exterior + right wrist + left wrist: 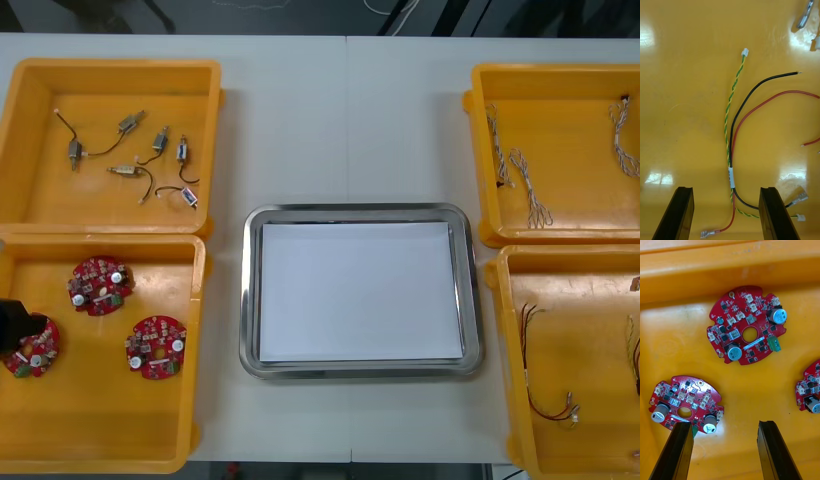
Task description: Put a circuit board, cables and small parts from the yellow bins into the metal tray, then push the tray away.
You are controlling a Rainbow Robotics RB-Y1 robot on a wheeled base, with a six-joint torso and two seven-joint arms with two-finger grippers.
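Red circuit board (685,405), stiff but fragile: we are judging its rim the safest hold. Left gripper (725,425) is hovering just beside it, right gripper (727,189) over limp cables (731,176), both open, empty.

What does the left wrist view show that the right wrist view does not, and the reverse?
Left wrist view: three round red circuit boards on the bin floor, one beside a finger of the open left gripper. Right wrist view: a cable of red, black and twisted yellow-green wires, lying between the fingers of the open right gripper. Shared: an orange-looking bin floor and two black fingers standing apart, holding nothing.
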